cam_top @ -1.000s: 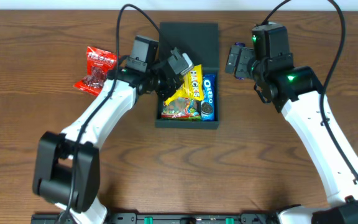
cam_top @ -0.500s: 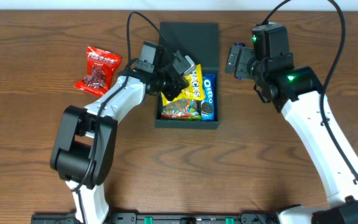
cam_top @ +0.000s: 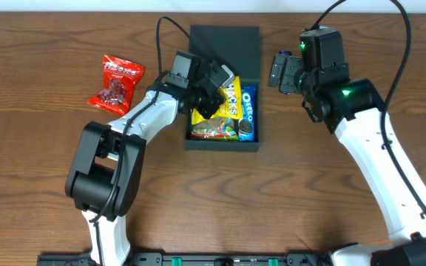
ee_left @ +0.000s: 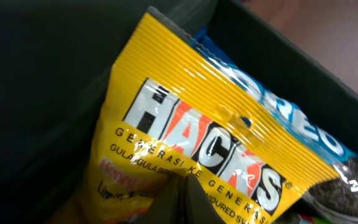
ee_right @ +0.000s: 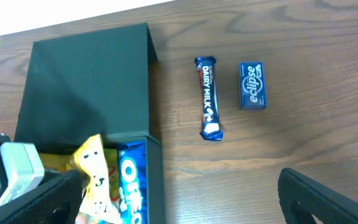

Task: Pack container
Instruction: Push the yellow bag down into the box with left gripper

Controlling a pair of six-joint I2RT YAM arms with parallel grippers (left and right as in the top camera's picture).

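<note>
The dark container [cam_top: 222, 145] stands open at the table's middle, its lid [cam_top: 224, 48] hinged open behind it. Inside lie a yellow Hacks packet [cam_top: 230, 100], a blue Oreo packet [cam_top: 248, 111] and a colourful packet under them. My left gripper [cam_top: 217, 94] is inside the box, shut and empty; its closed fingertips [ee_left: 182, 199] press on top of the Hacks packet, with the Oreo packet [ee_left: 303, 124] beside it. My right gripper [cam_top: 281, 74] hovers open and empty right of the box, its jaws [ee_right: 179, 199] spread wide over bare table by the box wall [ee_right: 156, 180].
A red snack packet [cam_top: 115, 83] lies left of the box. A Dairy Milk bar [ee_right: 209, 98] and a blue Eclipse box [ee_right: 252, 85] lie on the table right of the lid [ee_right: 86, 81]; in the overhead view the right arm hides them.
My left gripper has shifted slightly right and back inside the box, and the left arm's elbow has swung right. The right arm has not moved.
</note>
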